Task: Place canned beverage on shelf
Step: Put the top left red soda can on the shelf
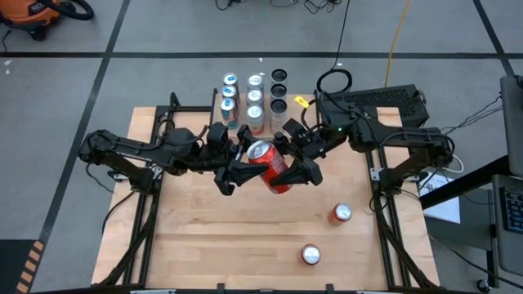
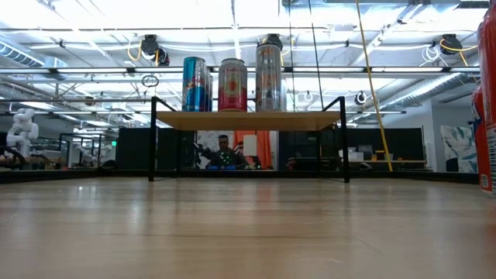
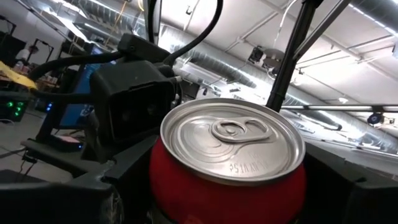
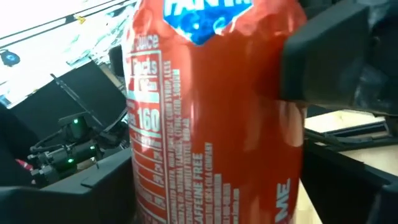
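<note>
A red soda can [image 1: 270,166] hangs tilted above the middle of the table, its silver top [image 3: 233,138] toward the far left. My left gripper [image 1: 237,170] comes at it from the left and my right gripper [image 1: 298,171] from the right; both are closed around it. The shelf [image 2: 248,120] stands on thin black legs at the table's far edge, with several upright cans [image 1: 254,96] on its top. In the low view neither gripper nor the held can shows. My left gripper has the can's upper body just under the top rim [image 3: 165,168] between its two fingers, coming level from the table's left. The can is lifted clear and tilted. My right gripper has the can's lower body [image 4: 155,186] between its two fingers, coming from the table's right. The other arm's finger [image 4: 329,62] lies on the can's side higher up.
Two more red cans stand on the near right of the table [image 1: 341,214] [image 1: 310,255]; one shows at the low view's right edge [image 2: 488,101]. The wooden tabletop [image 1: 204,237] lies bare at the near left. A person sits behind the shelf [image 2: 224,151].
</note>
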You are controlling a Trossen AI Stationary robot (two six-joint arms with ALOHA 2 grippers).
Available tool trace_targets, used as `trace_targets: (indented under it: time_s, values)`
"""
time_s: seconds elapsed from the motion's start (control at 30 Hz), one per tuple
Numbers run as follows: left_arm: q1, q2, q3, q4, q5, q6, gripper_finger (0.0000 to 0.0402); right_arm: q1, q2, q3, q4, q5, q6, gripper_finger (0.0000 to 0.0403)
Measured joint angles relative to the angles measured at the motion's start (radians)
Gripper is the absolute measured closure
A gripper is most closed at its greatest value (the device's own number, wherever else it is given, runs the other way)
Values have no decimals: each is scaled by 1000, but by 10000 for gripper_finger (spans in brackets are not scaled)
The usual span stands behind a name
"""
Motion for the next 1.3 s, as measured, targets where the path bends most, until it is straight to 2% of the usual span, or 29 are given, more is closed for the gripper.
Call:
trace_targets:
  time_s: [0.13,0.43,0.7,0.87,1.13,1.3]
  values:
    - [-1,0,0,-13,-40,-1,103,-1,-21,0,-38,40,-4,27]
    - [0,0,0,-33,-181,1,103,-1,-102,0,-226,203,-99,26]
    - [-1,0,0,-117,-405,-3,104,17,-152,-2,-386,432,-183,26]
    - [0,0,0,-160,-520,-27,104,59,-151,-2,-421,556,-243,25]
    - [0,0,0,-180,-597,-28,104,92,-113,-2,-468,752,-306,25]
    - [0,-1,0,-207,-631,-28,104,92,-93,-2,-467,757,-329,25]
